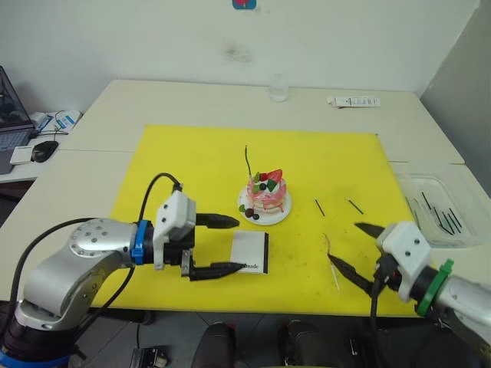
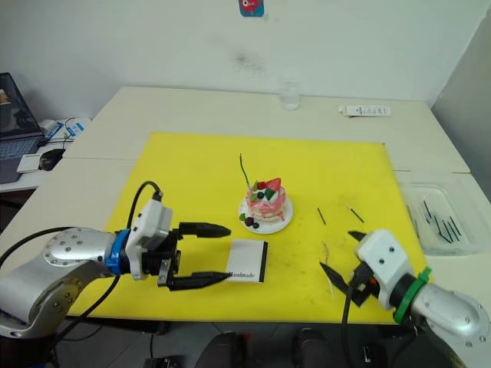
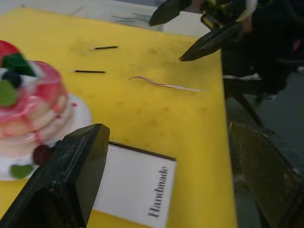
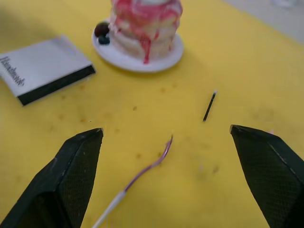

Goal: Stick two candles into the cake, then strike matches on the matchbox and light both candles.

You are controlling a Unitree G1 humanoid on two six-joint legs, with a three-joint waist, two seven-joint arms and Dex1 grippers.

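I am seeing 1 candle done: the green candle (image 1: 247, 160) is standing in the cake (image 1: 266, 193), mid-mat on the yellow mat (image 1: 192, 153) covering the table. The pink candle (image 4: 142, 173) is lying near the mat's front edge, and my right end effector (image 4: 166, 156) is hovering spread wide over it, grasping nothing. My left end effector (image 1: 219, 245) is gaping in the air above and left of the matchbox, not clenching. 2 matches (image 1: 318, 206) are lying right of the cake. Second candle and both lightings are remaining, I judge.
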